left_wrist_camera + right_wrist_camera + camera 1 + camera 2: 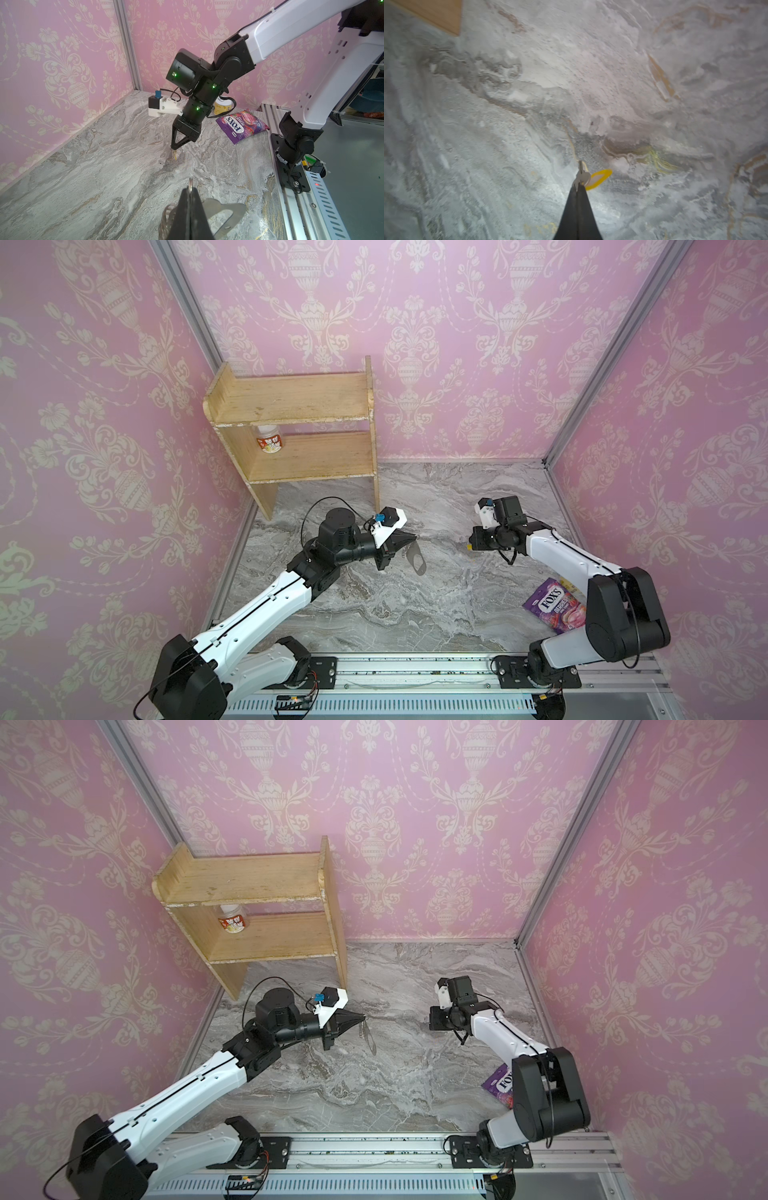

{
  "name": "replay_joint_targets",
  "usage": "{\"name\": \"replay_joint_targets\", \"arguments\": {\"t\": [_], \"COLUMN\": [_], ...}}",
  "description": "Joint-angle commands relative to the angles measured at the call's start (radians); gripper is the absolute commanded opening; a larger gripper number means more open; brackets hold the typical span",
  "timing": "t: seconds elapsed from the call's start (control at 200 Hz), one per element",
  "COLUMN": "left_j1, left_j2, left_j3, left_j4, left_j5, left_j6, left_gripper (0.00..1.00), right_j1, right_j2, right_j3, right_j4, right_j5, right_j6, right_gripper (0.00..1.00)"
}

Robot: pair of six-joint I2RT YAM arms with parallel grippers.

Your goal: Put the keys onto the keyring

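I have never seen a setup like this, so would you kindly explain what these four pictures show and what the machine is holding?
It is a robot with two arms on a marble table. Two pictures look down from overhead, nearly alike; the other two come from a camera on each wrist. The left gripper is shut on the small ring of the keyring, its grey fob hanging from it. The right gripper is shut on the keys, which carry a yellow tag. On the table are a purple sweets packet and a wooden shelf holding a jar.
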Motion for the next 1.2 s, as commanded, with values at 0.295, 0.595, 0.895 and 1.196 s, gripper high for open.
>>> {"name": "replay_joint_targets", "arguments": {"t": [0.295, 0.595, 0.895, 1.196], "left_j1": [0.011, 0.021, 0.023, 0.023], "left_j2": [-0.143, -0.214, -0.19, -0.236], "left_j3": [-0.019, -0.033, 0.005, -0.006], "left_j4": [-0.072, -0.139, -0.183, -0.236], "left_j5": [-0.051, -0.058, 0.011, -0.029], "left_j6": [0.01, 0.031, 0.043, 0.044], "left_gripper": [0.0, 0.0, 0.0, 0.0], "right_j1": [0.094, 0.139, 0.181, 0.394], "right_j2": [-0.174, -0.261, -0.3, -0.175], "right_j3": [-0.03, 0.029, 0.105, -0.058], "right_j4": [0.093, -0.017, -0.104, 0.071], "right_j5": [-0.647, -0.825, -0.845, -0.616], "right_j6": [-0.231, -0.453, -0.518, -0.391], "right_gripper": [0.0, 0.0, 0.0, 0.0]}}
